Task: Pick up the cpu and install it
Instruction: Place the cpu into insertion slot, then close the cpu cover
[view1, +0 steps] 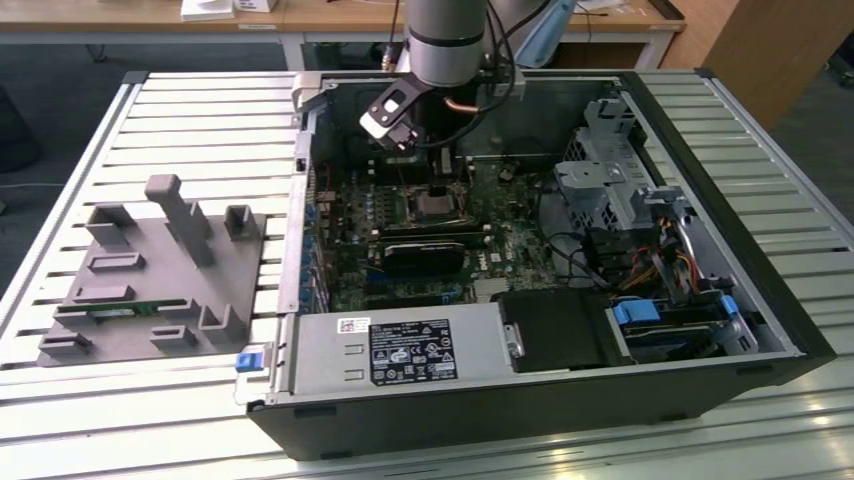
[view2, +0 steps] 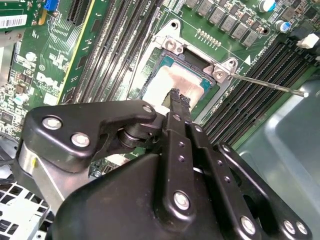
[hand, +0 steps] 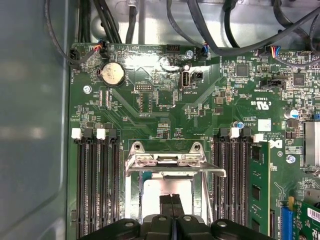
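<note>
The cpu (view2: 172, 80) lies flat in its socket on the green motherboard (hand: 150, 105), its silver top (hand: 167, 187) catching the light in both wrist views. The socket's metal load frame (hand: 170, 161) stands hinged up, and its thin lever (view2: 265, 85) sticks out to one side. My gripper (view2: 175, 96) hangs straight over the chip, its black fingers pressed together with nothing between them; the tips are at or just above the chip's top. In the exterior view the gripper (view1: 438, 172) sits inside the open computer case, above the socket (view1: 438, 205).
Memory slots flank the socket, and a green memory stick (hand: 258, 185) fills one. A black block (view1: 427, 250) lies just in front of the socket. A grey fixture (view1: 147, 270) stands on the slatted table at the exterior view's left. The power supply (view1: 400, 350) and drive cage (view1: 614, 190) crowd the case.
</note>
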